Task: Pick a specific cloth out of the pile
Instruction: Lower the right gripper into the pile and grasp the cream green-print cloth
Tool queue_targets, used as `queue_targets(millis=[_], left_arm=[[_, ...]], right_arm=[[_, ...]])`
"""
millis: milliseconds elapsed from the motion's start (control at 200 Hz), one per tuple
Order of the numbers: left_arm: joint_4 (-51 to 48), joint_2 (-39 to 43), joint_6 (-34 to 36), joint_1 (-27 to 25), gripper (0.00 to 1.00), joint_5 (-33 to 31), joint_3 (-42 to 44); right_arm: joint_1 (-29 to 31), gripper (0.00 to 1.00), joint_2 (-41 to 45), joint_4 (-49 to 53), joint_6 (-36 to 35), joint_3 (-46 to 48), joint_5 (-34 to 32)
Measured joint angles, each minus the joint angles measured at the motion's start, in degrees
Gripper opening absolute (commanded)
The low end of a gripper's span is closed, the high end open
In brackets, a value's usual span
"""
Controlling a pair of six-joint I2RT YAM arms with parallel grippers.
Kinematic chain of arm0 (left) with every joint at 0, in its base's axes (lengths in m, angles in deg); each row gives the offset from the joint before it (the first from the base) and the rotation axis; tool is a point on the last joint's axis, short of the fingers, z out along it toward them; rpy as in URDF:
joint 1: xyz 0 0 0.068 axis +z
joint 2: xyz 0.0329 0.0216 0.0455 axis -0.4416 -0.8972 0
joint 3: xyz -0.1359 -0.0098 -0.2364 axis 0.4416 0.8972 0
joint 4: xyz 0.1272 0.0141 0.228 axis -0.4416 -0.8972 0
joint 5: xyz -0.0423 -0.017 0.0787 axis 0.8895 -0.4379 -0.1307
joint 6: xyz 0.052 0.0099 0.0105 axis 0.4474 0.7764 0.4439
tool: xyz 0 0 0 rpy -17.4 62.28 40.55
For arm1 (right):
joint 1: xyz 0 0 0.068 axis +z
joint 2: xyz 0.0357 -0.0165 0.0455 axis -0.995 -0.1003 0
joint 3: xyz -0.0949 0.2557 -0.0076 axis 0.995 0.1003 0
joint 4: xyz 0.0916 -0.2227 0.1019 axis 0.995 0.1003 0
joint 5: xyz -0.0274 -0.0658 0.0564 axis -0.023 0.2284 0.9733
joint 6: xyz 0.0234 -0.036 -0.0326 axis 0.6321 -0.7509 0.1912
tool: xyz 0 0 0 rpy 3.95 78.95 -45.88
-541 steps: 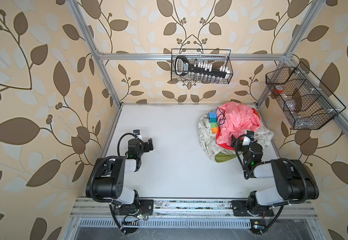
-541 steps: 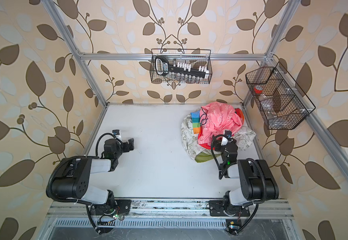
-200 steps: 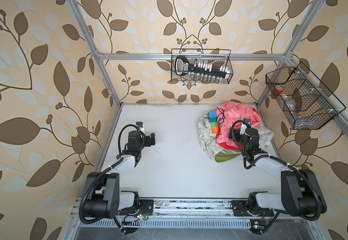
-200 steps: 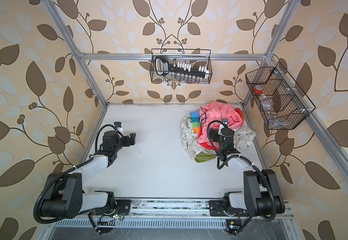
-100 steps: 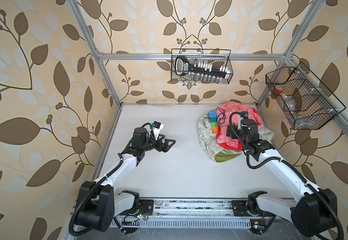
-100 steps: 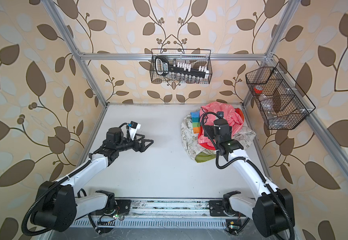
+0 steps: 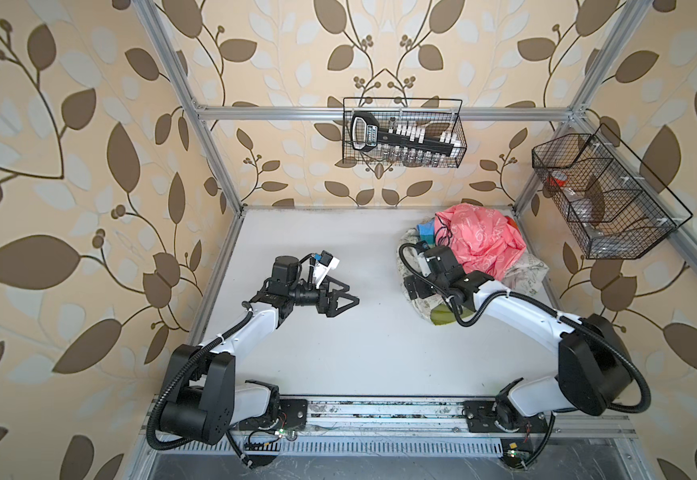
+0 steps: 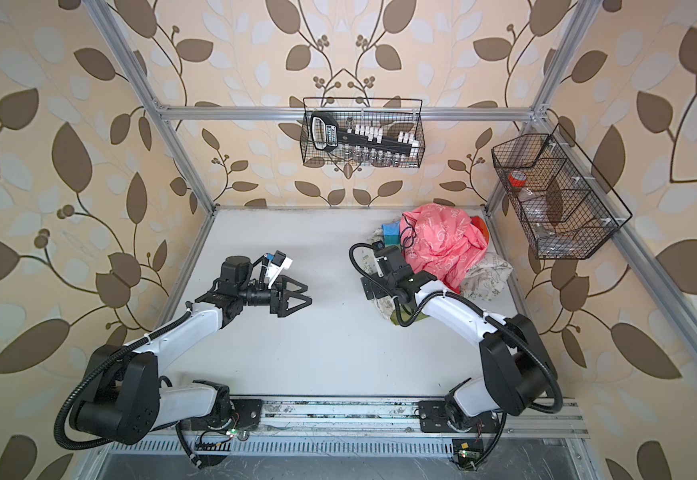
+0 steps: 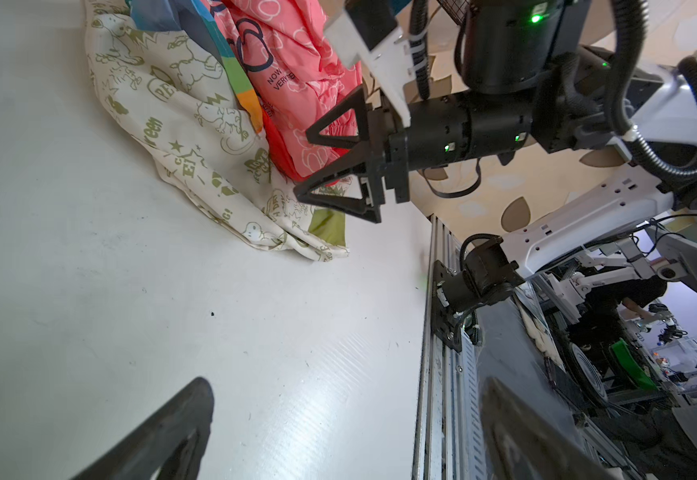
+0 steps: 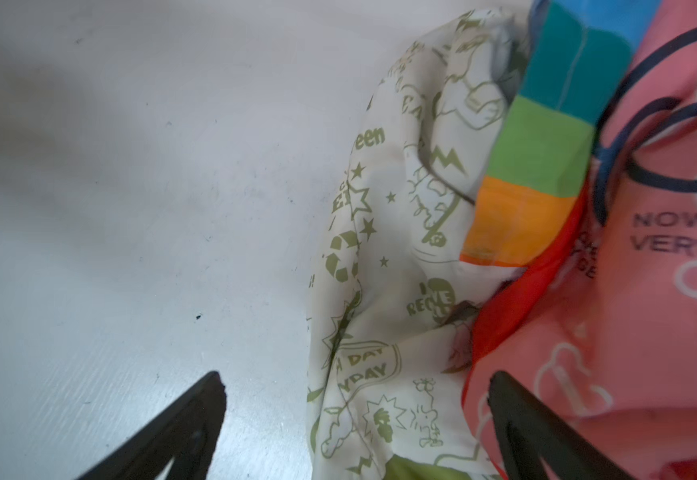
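The pile (image 7: 469, 253) lies at the table's back right, with a pink printed cloth (image 7: 479, 241) on top. The cloth (image 10: 400, 291), white with olive doodles and a lime lining, lies under the pile and spreads out along its left edge (image 9: 197, 137) and its right side (image 8: 483, 274). My right gripper (image 10: 357, 382) hangs open, pointing down over that left edge. In the left wrist view the right gripper (image 9: 303, 164) holds nothing. My left gripper (image 7: 353, 293) is open above bare table mid-left, pointing towards the pile.
A red cloth (image 10: 517, 299) and a blue cloth with rainbow stripes (image 10: 546, 145) lie in the pile beside the white one. Wire baskets hang on the back wall (image 7: 402, 133) and the right wall (image 7: 604, 195). An aluminium rail (image 7: 380, 409) runs along the table's front.
My left arm has lifted from near the front and reached out. The right gripper moved from above the pink cloth to the pile's left edge; the left gripper edged right.
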Motion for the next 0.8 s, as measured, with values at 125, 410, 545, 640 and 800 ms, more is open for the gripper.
queue_targets(millis=[125, 410, 545, 640, 800], left_arm=[[-0.94, 0.02, 0.79, 0.00, 0.99, -0.09, -0.02], [-2.03, 2.01, 1.84, 0.00, 0.99, -1.57, -0.02], [-2.01, 2.19, 1.99, 0.00, 0.99, -1.60, -0.02], [-1.73, 2.19, 2.03, 0.00, 0.99, -1.55, -0.02], [-1.75, 2.05, 2.05, 0.00, 0.99, -1.55, -0.02]], right_arm=[[0.55, 1.00, -5.05, 0.04, -0.42, -2.36, 0.81], [0.66, 0.99, -12.07, 0.11, -0.52, -5.90, -0.81], [0.22, 1.00, -15.61, 0.15, -0.24, -7.72, -2.71], [-0.55, 1.00, -18.91, 0.68, -0.13, -9.70, -3.58], [-1.22, 1.00, -23.37, 1.09, -0.13, -12.41, -5.20]])
